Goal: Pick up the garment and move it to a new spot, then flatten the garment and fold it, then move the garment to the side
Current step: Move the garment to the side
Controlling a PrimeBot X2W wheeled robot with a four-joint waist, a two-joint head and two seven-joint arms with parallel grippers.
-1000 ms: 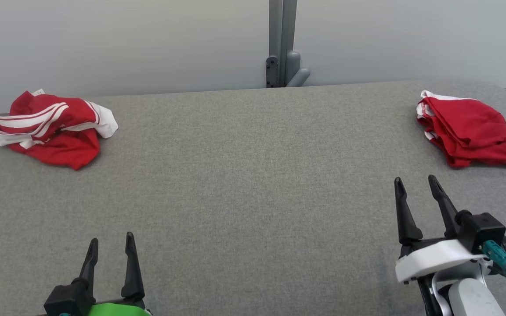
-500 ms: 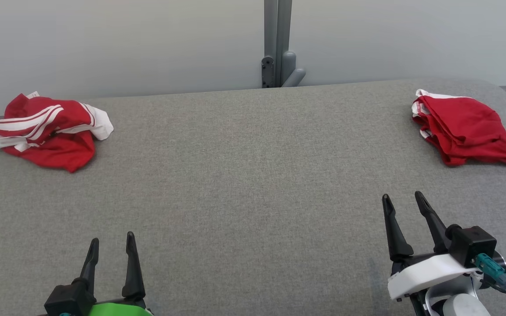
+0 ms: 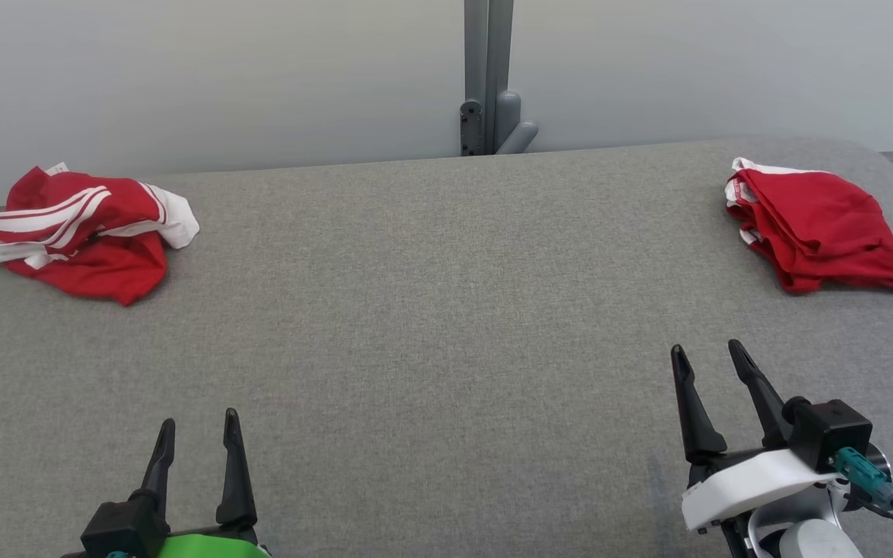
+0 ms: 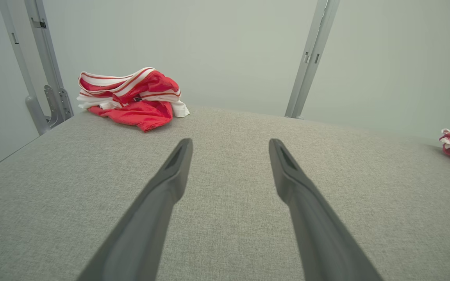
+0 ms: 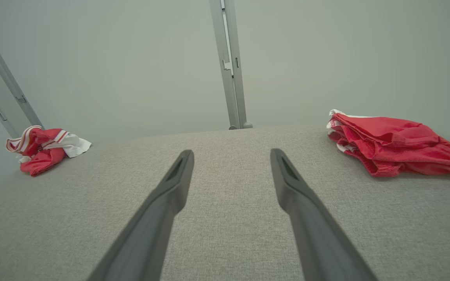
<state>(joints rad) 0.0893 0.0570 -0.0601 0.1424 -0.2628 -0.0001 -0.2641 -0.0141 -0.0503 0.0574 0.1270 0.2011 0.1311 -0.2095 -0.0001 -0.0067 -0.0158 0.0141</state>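
Your left gripper (image 3: pixel 198 418) and right gripper (image 3: pixel 706 346) both stand wide open and hold nothing, their fingers pointing away over the grey fabric tabletop (image 3: pixel 446 325). The crumpled red-and-white striped garment (image 3: pixel 82 240) lies at the far left corner, its long axis running left to right. A folded red garment (image 3: pixel 818 232) lies at the far right, slanting toward the near right.
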